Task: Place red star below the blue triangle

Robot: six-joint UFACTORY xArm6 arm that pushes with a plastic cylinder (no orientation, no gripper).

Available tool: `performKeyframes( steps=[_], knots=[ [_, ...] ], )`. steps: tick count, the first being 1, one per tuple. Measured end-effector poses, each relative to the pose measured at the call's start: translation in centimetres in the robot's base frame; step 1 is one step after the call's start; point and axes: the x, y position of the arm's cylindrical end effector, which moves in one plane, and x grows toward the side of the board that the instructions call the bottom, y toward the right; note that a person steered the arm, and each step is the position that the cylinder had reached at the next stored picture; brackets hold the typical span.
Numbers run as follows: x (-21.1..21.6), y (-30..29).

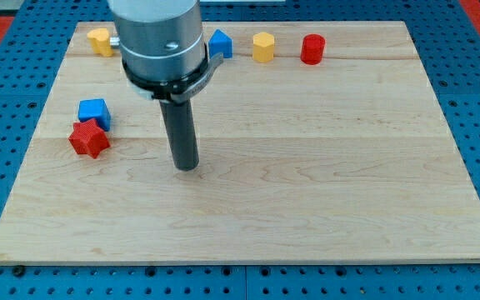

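The red star [88,138] lies near the view's left edge of the wooden board, touching a blue cube [94,111] just above it. The blue triangle [220,43] sits at the view's top, partly hidden behind the arm's grey body. My tip [188,165] rests on the board to the right of the red star, well apart from it, and well below the blue triangle.
A yellow block [100,40] sits at the top left. A yellow hexagonal block [262,47] and a red cylinder [312,49] stand at the top, right of the blue triangle. The wooden board [323,183] lies on a blue pegboard.
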Motion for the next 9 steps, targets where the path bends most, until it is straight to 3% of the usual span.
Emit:
performKeyframes(
  steps=[1,3,7,8,9],
  knots=[
    [3.0,-1.9],
    [3.1,-6.7],
    [-6.6,-11.0],
    [-7.5,-11.2],
    [-4.2,-10.9]
  ],
)
